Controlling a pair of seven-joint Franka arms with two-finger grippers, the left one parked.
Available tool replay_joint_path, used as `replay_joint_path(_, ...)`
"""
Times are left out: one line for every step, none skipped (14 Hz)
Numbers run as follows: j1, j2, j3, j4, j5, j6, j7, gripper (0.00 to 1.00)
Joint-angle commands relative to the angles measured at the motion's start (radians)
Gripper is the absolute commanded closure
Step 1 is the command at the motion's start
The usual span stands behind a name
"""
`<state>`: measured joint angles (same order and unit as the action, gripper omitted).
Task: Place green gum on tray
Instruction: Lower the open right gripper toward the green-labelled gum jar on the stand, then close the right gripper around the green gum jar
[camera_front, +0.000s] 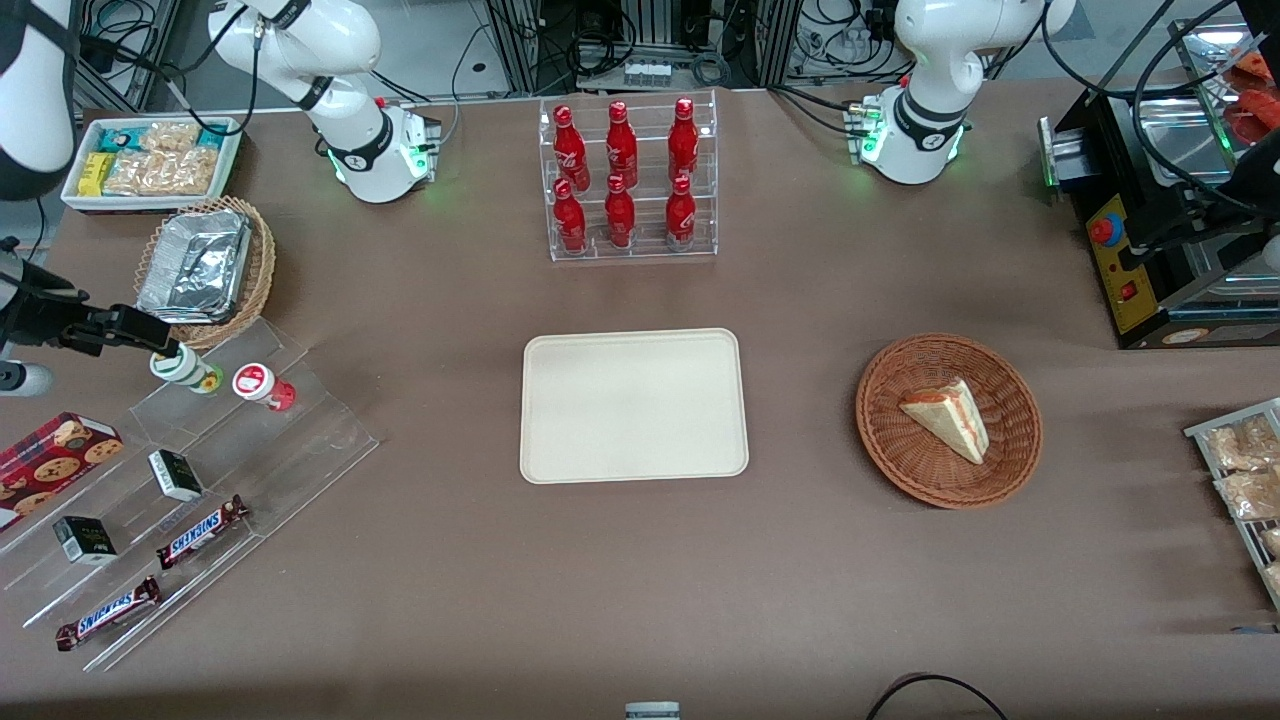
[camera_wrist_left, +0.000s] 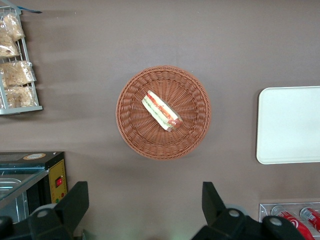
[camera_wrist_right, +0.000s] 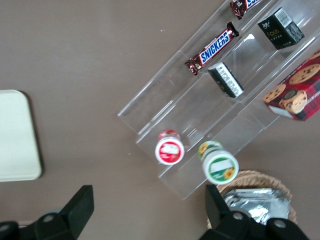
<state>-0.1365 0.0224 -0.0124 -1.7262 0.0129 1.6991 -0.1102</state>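
Note:
The green gum is a small white bottle with a green-rimmed lid, standing on the top step of a clear acrylic shelf at the working arm's end of the table. The red-lidded bottle stands beside it. My gripper hovers above the shelf's end, high above the green gum, open and empty. In the right wrist view the green gum lies just outside one finger, not between the fingers of the gripper. The beige tray lies bare at the table's middle; its corner shows in the right wrist view.
A wicker basket with foil trays sits next to the green gum. Snickers bars and small black boxes lie on the lower steps, and a cookie box on the top step. A rack of red bottles stands farther from the camera than the tray. A sandwich basket lies toward the parked arm.

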Motion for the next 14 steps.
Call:
replay_joint_path(-0.058, -0.039, 0.003, -0.123, -0.004, 0.106, -0.147, 0.01)
replay_joint_path(-0.078, -0.042, 0.005, -0.151, -0.002, 0.137, -0.21, 0.01)
replay_joint_path(-0.093, -0.042, 0.003, -0.18, -0.001, 0.183, -0.289, 0.01)
replay_joint_path(-0.106, -0.042, 0.005, -0.215, -0.001, 0.235, -0.372, 0.01)
replay_joint_path(-0.118, -0.048, 0.003, -0.251, -0.001, 0.282, -0.444, 0.01)
replay_joint_path(-0.12, -0.061, 0.003, -0.291, -0.001, 0.321, -0.503, 0.01)
replay_joint_path(-0.126, -0.077, 0.003, -0.335, -0.001, 0.355, -0.54, 0.01)
replay_joint_path(-0.136, -0.088, 0.003, -0.369, -0.001, 0.387, -0.575, 0.01)
replay_joint_path(-0.14, -0.094, 0.003, -0.398, 0.001, 0.414, -0.619, 0.01)
replay_joint_path(-0.153, -0.096, 0.003, -0.415, 0.001, 0.428, -0.64, 0.01)
replay_joint_path(-0.156, -0.099, 0.003, -0.43, 0.007, 0.432, -0.649, 0.01)
replay_joint_path(-0.156, -0.107, 0.002, -0.45, 0.015, 0.445, -0.667, 0.01)
replay_joint_path(-0.156, -0.116, 0.002, -0.475, 0.016, 0.477, -0.693, 0.01)
replay_joint_path(-0.16, -0.121, -0.003, -0.498, 0.016, 0.503, -0.712, 0.01)
